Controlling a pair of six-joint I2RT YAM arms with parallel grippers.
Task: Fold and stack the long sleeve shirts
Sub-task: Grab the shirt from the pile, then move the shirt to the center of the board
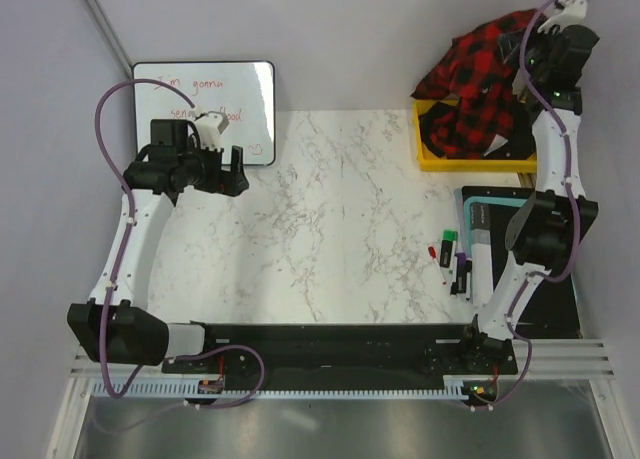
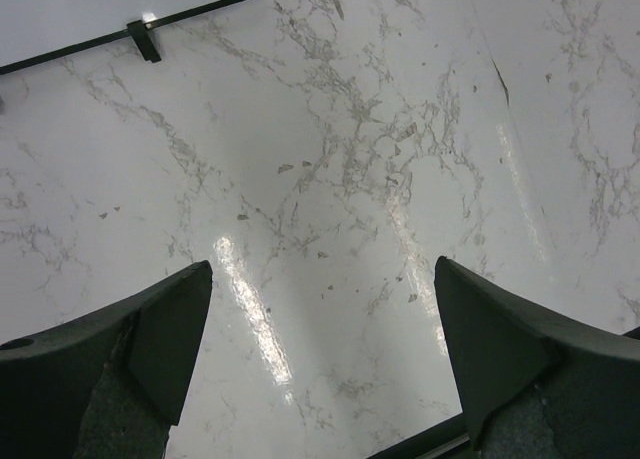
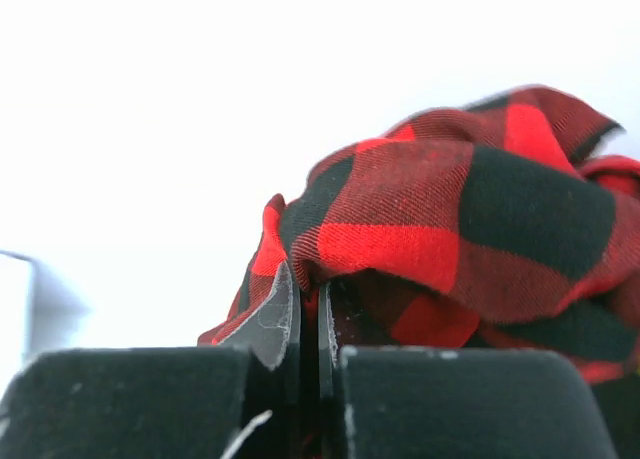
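Marble tabletop (image 1: 330, 209) is seen below the spread left gripper (image 2: 320, 279). A red-and-black flannel shirt (image 3: 450, 229) is pinched by the right gripper (image 3: 308, 319), apparently trailing into a yellow bin (image 1: 470, 162) below.

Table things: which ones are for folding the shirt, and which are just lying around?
For the job: checked shirt, right gripper pinching it, open left gripper, yellow bin.
Lying about: whiteboard, markers, dark pad.
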